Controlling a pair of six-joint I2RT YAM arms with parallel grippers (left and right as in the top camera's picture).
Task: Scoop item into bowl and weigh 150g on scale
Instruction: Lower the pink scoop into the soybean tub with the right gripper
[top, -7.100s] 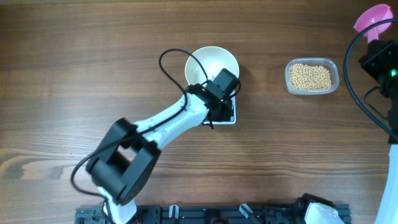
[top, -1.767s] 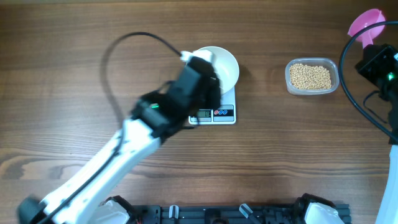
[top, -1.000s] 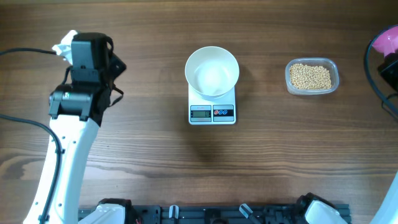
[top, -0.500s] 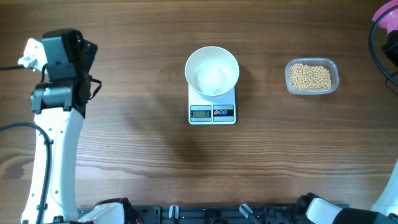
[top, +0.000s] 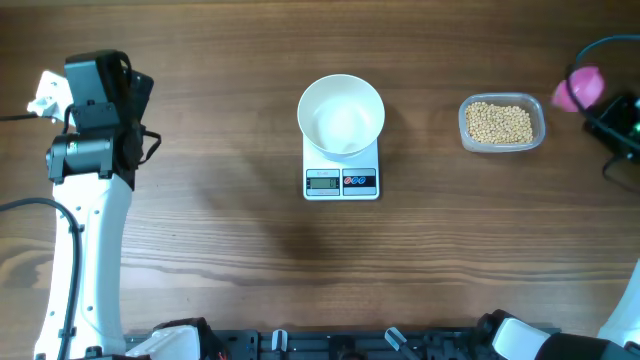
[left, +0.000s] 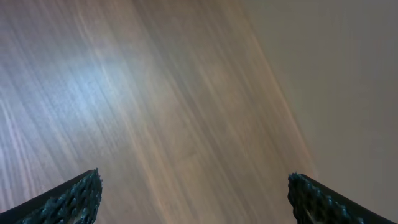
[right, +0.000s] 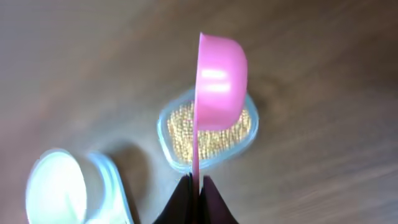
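The white bowl (top: 341, 115) stands empty on the white scale (top: 342, 180) at the table's middle; both show blurred at the lower left of the right wrist view, bowl (right: 55, 186). Tan-yellow beans, the item (top: 500, 122), fill a clear plastic tub (top: 539, 125) to the right, also tub (right: 168, 146). My right gripper (right: 196, 182) is shut on the thin handle of a pink scoop (right: 219, 81), (top: 579, 86), held on edge over the tub's right side. My left gripper (left: 193, 193) is open over bare wood at the far left; its fingertips (left: 78, 196) hold nothing.
The left arm (top: 92, 130) rises along the table's left edge. A dark rail (top: 330, 345) runs along the front edge. The right arm's wrist (top: 622, 120) and cable sit at the far right edge.
The left arm has settled at the far left with its jaws now open. The right arm has brought the pink scoop down and left, close to the tub of beans.
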